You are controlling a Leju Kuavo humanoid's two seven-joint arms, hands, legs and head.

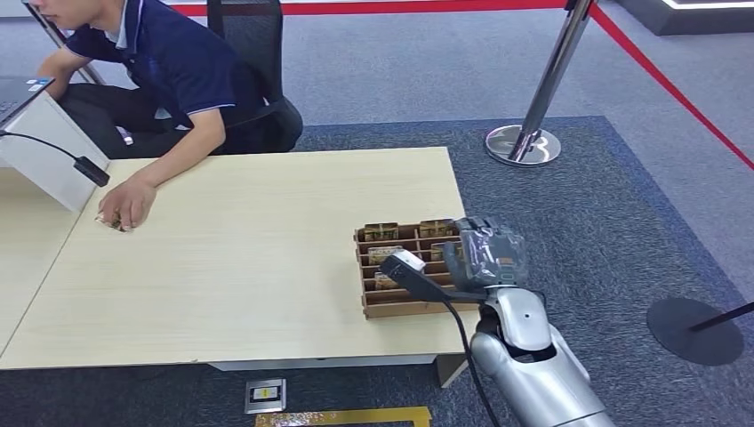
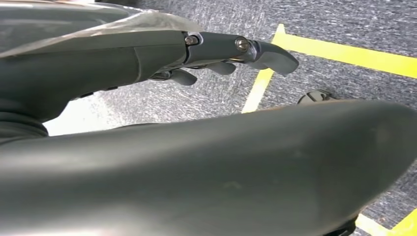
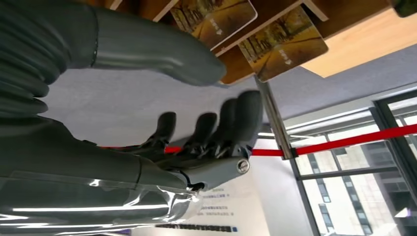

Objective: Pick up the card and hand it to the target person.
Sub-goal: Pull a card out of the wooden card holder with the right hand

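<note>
Beside card (image 3: pixel 284 44), right hand (image 3: pixel 206 132) fingers (image 3: pixel 246 115) apart, empty

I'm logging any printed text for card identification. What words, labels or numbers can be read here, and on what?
Nothing can be read.
Cards in the wooden holder: small white marks on a tree-lined picture, too small.
White sign past the right hand: printed lines, blurred.
Floor plate: yellow mark, illegible.

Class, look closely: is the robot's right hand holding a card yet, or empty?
Empty. The right hand has spread fingers gripping nothing; the yellow-printed cards remain in the brown slotted holder.
</note>
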